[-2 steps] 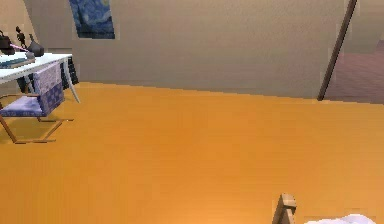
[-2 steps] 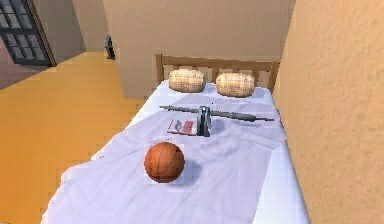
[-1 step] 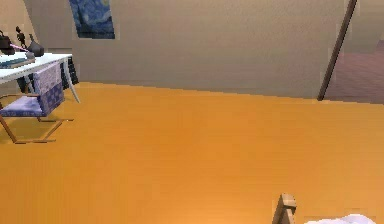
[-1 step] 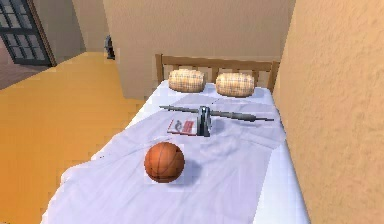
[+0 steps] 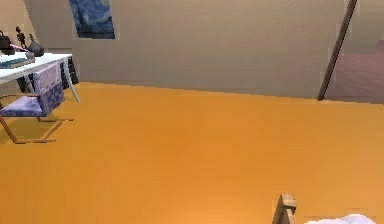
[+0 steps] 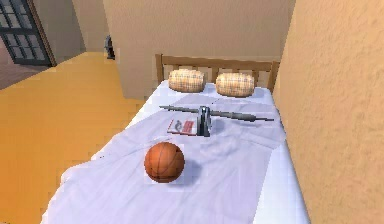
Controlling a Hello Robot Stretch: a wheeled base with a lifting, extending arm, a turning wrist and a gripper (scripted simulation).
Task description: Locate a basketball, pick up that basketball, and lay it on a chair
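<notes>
White-sheeted bed [image 6: 250, 170], basketball [image 6: 165, 161] on it; two tan pillows [image 6: 186, 80] at its head; long grey rod [image 6: 240, 117] between

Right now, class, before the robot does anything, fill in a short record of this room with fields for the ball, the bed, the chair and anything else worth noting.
ball: orange basketball, lying on the bed's white sheet, away from the pillows
bed: bed with wooden headboard and two tan pillows
also on bed: long grey bat-like thing lying across it
chair: chair with bluish cushions, at the forward view's left, beside a white desk
floor: orange floor
wall: painting
</notes>
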